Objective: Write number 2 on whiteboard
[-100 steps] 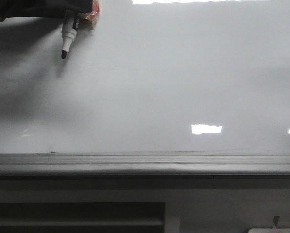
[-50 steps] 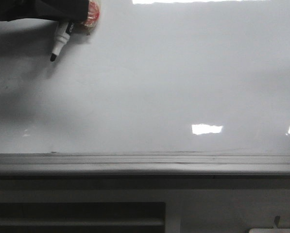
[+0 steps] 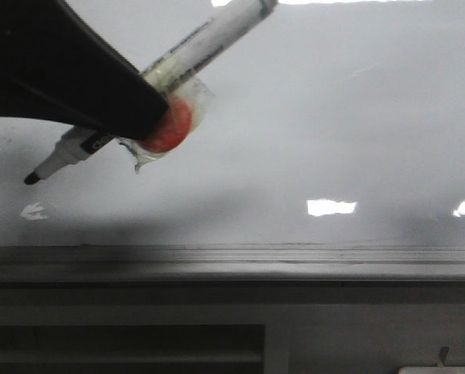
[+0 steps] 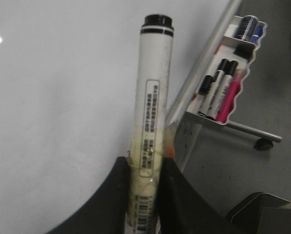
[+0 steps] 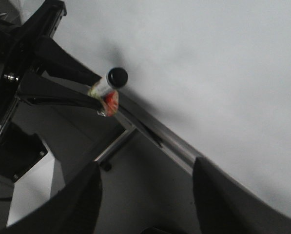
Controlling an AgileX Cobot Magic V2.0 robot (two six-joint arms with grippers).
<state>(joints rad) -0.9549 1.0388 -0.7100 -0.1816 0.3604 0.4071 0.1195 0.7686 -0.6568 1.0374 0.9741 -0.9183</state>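
We see the left gripper (image 3: 150,109) at the upper left of the front view, its black fingers (image 4: 118,195) clamped on a white marker (image 3: 205,43). The marker lies tilted, its black tip (image 3: 32,178) pointing down and to the left, its rear end rising toward the upper edge of the view. We cannot tell whether the tip touches the whiteboard (image 3: 333,140). A wad of clear tape with a red-orange patch (image 3: 168,125) sits on the marker barrel right at the fingers.

In the left wrist view, the marker (image 4: 152,107) stands between the 2 fingers, gripped on both sides, with a printed label on its barrel and a black end cap (image 4: 158,20). Beside the board, a white tray (image 4: 233,73) holds several markers, including black-capped ones and 1 pink one.

In the right wrist view, the right gripper (image 5: 145,195) shows 2 dark fingers (image 5: 82,200) set wide apart with nothing between them. The same view shows the left gripper (image 5: 84,87) holding the marker (image 5: 111,83) near the grey ledge (image 5: 160,136).

The whiteboard fills most of the front view, glossy, with bright light reflections. Its grey ledge (image 3: 232,261) runs along the lower edge. The number 2 does not appear on the board surface in any view; the visible surface carries no drawn line.
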